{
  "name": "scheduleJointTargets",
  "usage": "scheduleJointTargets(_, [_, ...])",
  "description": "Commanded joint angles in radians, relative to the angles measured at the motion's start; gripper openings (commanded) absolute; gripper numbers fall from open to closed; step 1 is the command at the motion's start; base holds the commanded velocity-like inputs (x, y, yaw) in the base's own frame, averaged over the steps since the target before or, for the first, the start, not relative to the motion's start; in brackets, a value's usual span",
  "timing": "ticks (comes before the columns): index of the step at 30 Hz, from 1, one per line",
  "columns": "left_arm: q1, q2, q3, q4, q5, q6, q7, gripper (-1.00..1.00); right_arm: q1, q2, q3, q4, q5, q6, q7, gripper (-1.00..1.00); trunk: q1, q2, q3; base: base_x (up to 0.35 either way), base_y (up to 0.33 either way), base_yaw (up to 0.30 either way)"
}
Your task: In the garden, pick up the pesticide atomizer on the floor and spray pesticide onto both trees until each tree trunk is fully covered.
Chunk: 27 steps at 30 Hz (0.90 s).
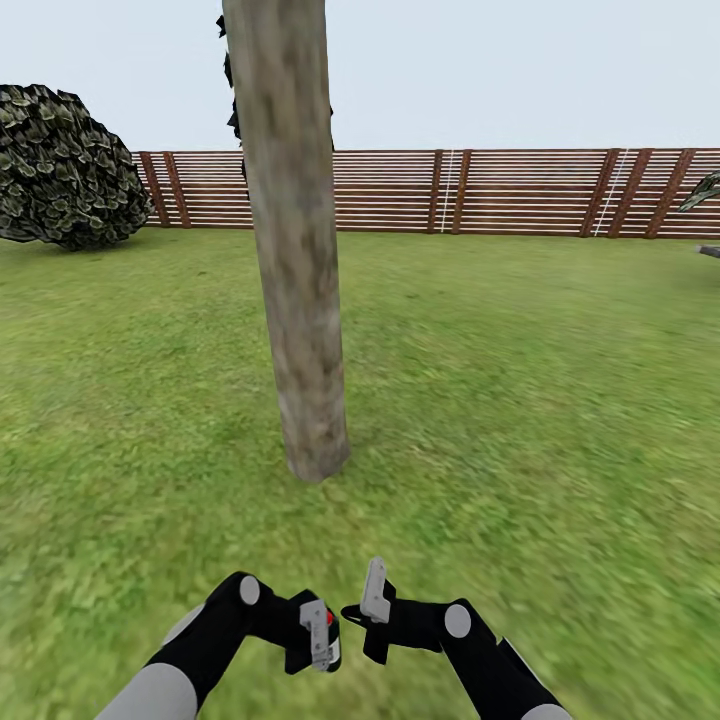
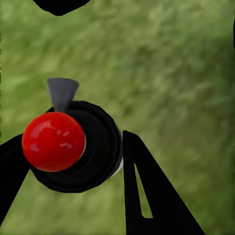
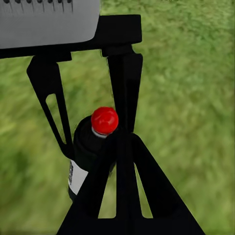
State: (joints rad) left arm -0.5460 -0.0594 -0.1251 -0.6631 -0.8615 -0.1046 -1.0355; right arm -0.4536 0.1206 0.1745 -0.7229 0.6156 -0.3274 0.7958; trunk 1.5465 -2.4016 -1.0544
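Note:
One tree trunk (image 1: 300, 300), thick and mottled grey-brown, rises from the garden lawn (image 1: 520, 400) straight ahead of me, its base a short way beyond both arms. My left gripper (image 1: 318, 635) is shut on the pesticide atomizer (image 1: 330, 619), a black bottle with a red cap. In the left wrist view the red cap (image 2: 53, 141) and grey nozzle (image 2: 62, 92) sit between the black fingers (image 2: 147, 191). The right wrist view shows the atomizer (image 3: 93, 142) held upright over the grass. My right gripper (image 1: 362, 610) hangs shut and holds nothing, just beside the left one.
A brown slatted wooden fence (image 1: 500, 190) runs across the back of the lawn. A dark leafy shrub (image 1: 60, 170) stands at the far left by the fence. Part of another plant (image 1: 703, 192) pokes in at the right edge. Open grass lies on both sides of the trunk.

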Motion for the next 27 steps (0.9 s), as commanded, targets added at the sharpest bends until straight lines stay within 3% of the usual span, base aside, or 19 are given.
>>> scheduleJointTargets(1, [0.000, -0.001, 0.001, -0.002, -0.009, -0.010, -0.001, -1.00, 0.000, 0.000, -0.001, -0.001, 0.009, -0.005, 0.000, -1.00, 0.000, 0.000, -0.001, 0.000, 0.000, 0.000])
scheduleJointTargets(27, [-0.001, -0.004, 0.002, -0.004, 0.011, -0.016, -0.004, -1.00, 0.000, -0.001, -0.001, -0.001, 0.009, -0.005, 0.000, -1.00, 0.000, 0.000, -0.001, 0.000, 0.000, 0.000])
